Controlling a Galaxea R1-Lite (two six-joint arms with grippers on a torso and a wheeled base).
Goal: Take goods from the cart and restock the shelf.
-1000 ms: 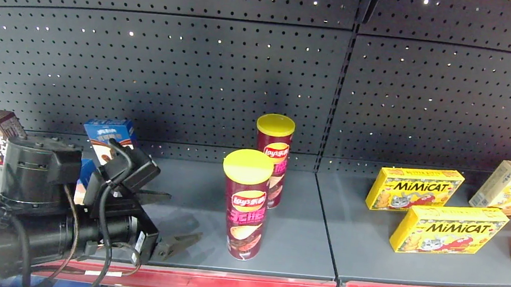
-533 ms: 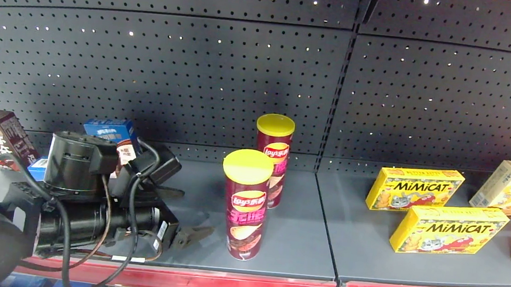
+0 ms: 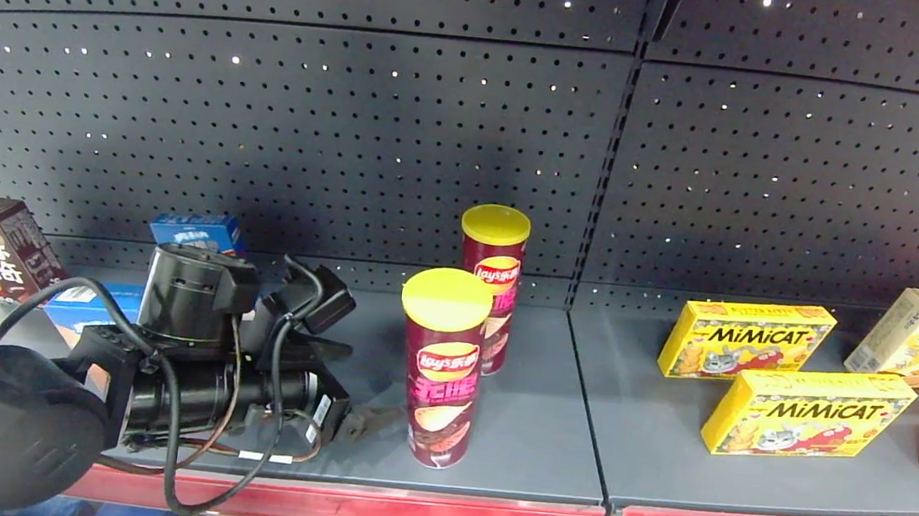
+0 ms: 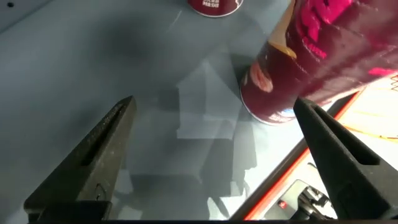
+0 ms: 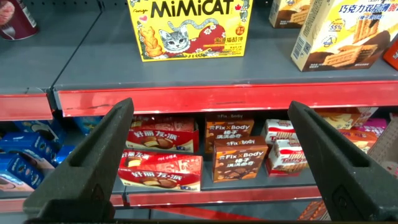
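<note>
Maroon can (image 3: 441, 366): upright at shelf (image 3: 524, 458) front, ungripped.
Left claw (image 3: 361, 383): spread wide, empty, now closer beside the can.
Meaning: probably lining up to grip or straighten it; contact unclear.

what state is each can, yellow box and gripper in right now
front chips can, upright, lid on
rear chips can, upright, lid on
front yellow box, standing on its long edge, closed
rear yellow box, standing on its long edge, closed
left gripper, open, empty
right gripper, open, empty
</note>
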